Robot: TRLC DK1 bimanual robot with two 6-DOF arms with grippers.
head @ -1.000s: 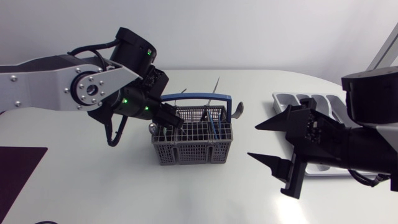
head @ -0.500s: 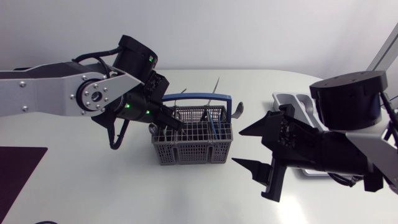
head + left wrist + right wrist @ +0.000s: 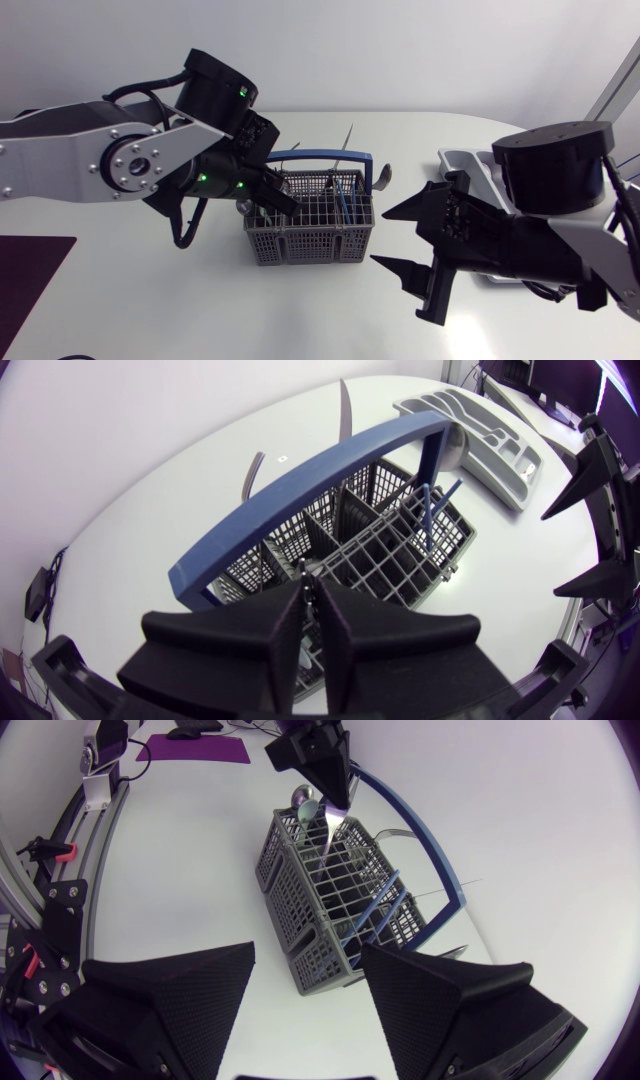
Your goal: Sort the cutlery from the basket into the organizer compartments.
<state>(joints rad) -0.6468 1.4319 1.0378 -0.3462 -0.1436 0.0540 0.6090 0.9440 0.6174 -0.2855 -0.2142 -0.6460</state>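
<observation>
Head view puts the right arm further in from its edge than a second ago, so its gripper (image 3: 380,238) is now near the right end of the basket (image 3: 310,240). The left arm has barely shifted. It comes in from the left, bent at the elbow, and its gripper (image 3: 283,196) tilts down into the basket's rear left corner. There the fingers are nearly together, pinching a thin silver handle (image 3: 330,820). The right gripper's fingers are spread wide, point at the basket and hold nothing. The grey grid basket stands mid-table under its blue arched grip (image 3: 320,156), with blue-handled pieces (image 3: 345,205) upright at its right end. The grey organizer (image 3: 470,160) lies behind the right arm, partly hidden.
</observation>
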